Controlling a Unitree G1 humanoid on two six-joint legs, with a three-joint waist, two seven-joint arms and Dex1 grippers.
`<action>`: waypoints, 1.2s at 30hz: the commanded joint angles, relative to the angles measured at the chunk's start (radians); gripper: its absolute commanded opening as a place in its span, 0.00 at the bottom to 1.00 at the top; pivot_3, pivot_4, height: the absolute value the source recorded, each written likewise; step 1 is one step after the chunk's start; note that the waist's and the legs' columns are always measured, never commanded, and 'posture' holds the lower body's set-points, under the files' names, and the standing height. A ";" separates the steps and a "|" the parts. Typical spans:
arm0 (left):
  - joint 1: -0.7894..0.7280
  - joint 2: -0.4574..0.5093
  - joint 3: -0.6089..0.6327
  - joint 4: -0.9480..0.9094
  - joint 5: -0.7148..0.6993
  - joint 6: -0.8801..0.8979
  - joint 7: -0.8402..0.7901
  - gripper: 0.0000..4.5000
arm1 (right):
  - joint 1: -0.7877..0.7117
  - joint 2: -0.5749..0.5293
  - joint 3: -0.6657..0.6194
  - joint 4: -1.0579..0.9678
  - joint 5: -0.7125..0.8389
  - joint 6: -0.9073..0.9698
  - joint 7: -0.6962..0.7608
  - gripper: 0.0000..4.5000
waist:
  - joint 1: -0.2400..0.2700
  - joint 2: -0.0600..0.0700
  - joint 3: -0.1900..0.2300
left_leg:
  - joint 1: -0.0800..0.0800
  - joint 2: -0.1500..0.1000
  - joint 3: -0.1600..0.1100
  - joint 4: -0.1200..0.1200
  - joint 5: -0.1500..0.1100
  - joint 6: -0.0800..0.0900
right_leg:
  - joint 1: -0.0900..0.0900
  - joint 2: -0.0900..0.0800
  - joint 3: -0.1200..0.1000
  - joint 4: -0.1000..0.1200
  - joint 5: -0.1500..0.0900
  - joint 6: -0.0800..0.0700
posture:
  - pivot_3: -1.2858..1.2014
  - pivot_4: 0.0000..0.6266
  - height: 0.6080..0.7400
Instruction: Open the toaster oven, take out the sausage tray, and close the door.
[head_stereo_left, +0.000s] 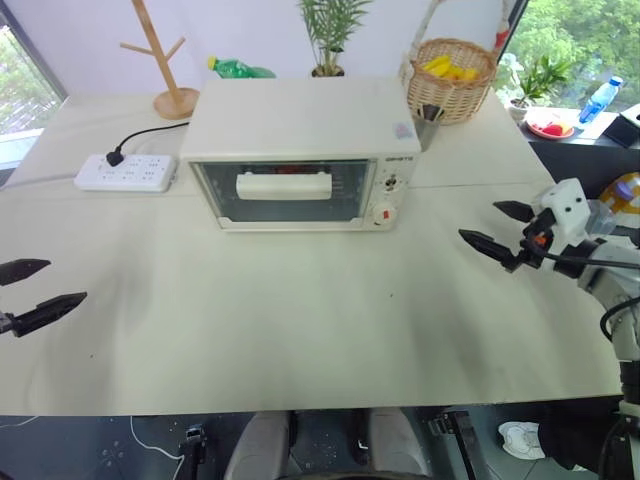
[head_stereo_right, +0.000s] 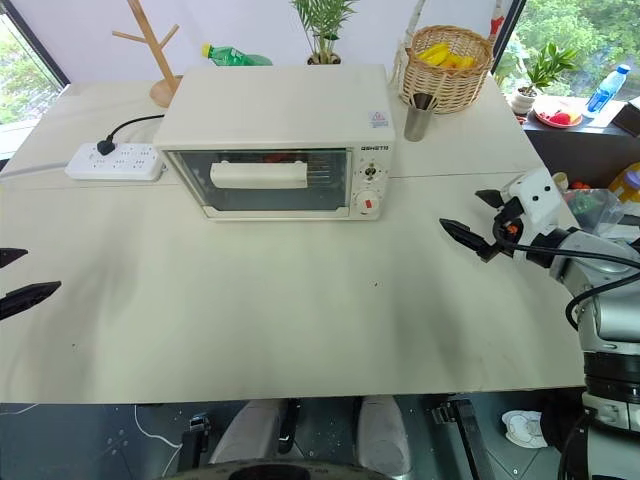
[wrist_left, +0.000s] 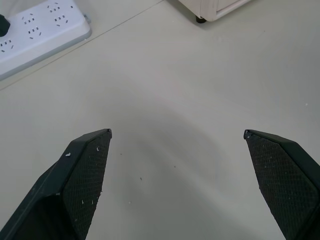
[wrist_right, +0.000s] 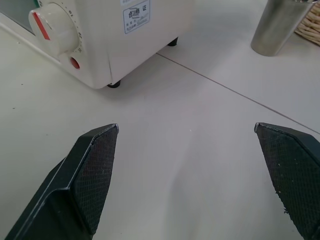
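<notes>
The toaster oven (head_stereo_left: 300, 150) sits shut on the table (head_stereo_left: 300, 330), its door (head_stereo_left: 285, 190) up and the sausage tray inside, barely visible as a hint of red behind the glass. Both pincers hover apart and empty: the left gripper (head_stereo_left: 35, 290) well off to the oven's left, the right gripper (head_stereo_left: 500, 230) just beyond its knob side. Nothing is opened yet; the next move likely calls for reaching the bar handle (head_stereo_left: 283, 185). A power strip (head_stereo_left: 125, 172), metal cup (head_stereo_right: 418, 117) and wicker basket (head_stereo_left: 452, 78) stand clear of that path
</notes>
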 joint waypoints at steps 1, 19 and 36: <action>0.009 0.015 0.013 -0.011 0.012 -0.032 -0.012 0.99 | -0.008 -0.007 -0.033 -0.010 0.015 -0.024 0.004 1.00 | -0.001 0.000 0.000 | 0.000 0.000 0.000 0.000 0.000 0.000 | 0.000 0.000 0.000 0.000 0.000 0.000 | 0.52 0.24 1.00; -0.057 0.016 0.017 -0.033 -0.057 0.074 0.022 0.99 | -0.014 -0.010 -0.038 -0.048 0.061 0.016 0.012 1.00 | 0.000 0.000 0.000 | 0.000 0.000 0.000 0.000 0.000 0.000 | 0.000 0.000 0.000 0.000 0.000 0.000 | 0.52 0.24 1.00; -0.391 0.079 -0.234 -0.314 -0.322 0.306 0.007 0.99 | -0.195 0.047 0.174 -0.390 0.309 0.346 0.041 1.00 | -0.003 0.000 0.000 | 0.001 0.000 0.001 0.002 0.000 0.000 | 0.000 0.001 0.001 0.003 0.001 0.001 | 0.52 0.24 1.00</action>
